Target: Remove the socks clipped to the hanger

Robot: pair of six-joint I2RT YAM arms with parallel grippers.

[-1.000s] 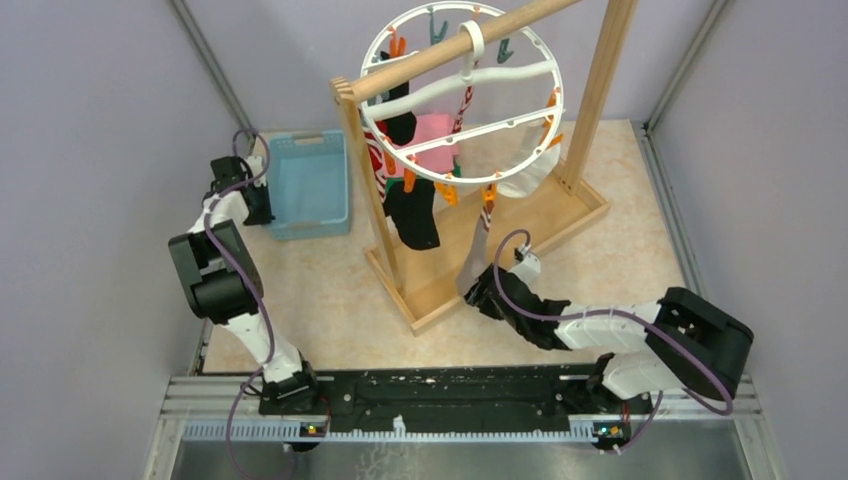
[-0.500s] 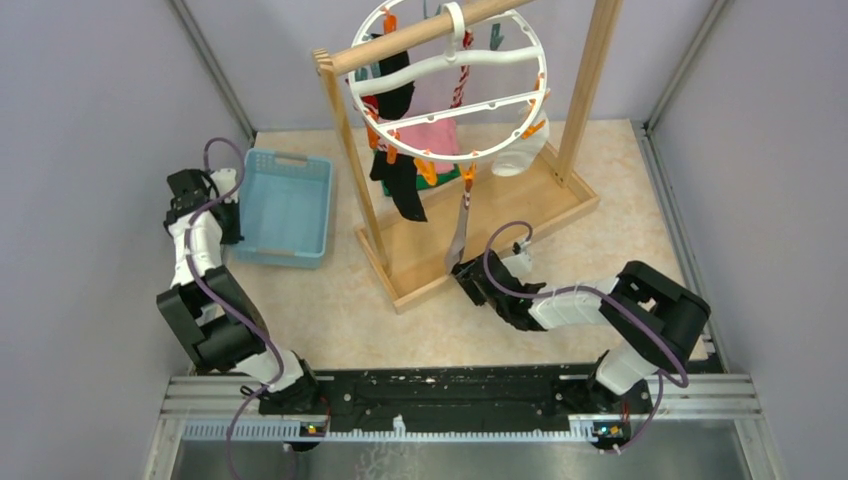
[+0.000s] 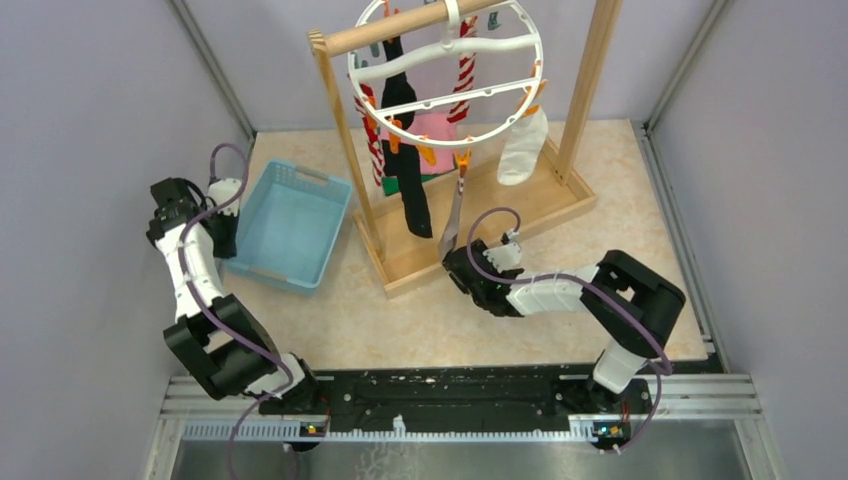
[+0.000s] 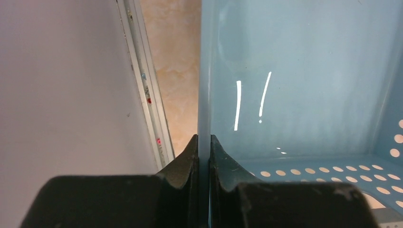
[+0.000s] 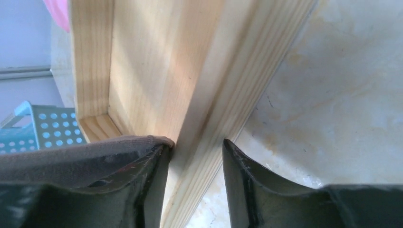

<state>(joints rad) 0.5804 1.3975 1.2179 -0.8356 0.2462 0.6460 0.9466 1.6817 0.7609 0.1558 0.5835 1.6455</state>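
Observation:
The round white hanger [image 3: 445, 75] hangs from the rod of the wooden stand [image 3: 520, 215]. Clipped to it are a black sock [image 3: 405, 175], red-and-white striped socks [image 3: 372, 140], a pink one [image 3: 437, 130], a white sock [image 3: 523, 150] and a long grey sock [image 3: 452, 222]. My right gripper [image 3: 455, 265] is low at the stand's front rail, open, its jaws astride the wooden rail [image 5: 209, 109]. The grey sock [image 5: 71, 159] lies over the outside of its left finger. My left gripper [image 4: 204, 142] is shut on the rim of the blue basket [image 4: 294, 71].
The blue basket [image 3: 290, 225] sits at an angle to the left of the stand, close to its left post [image 3: 345, 150]. Grey walls close in both sides. The metal floor rail [image 4: 149, 109] runs just left of the basket.
The stand and hanger have slid left. My right gripper moved left with them and its jaws have narrowed. My left arm swung the basket round, tilting its far end toward the stand.

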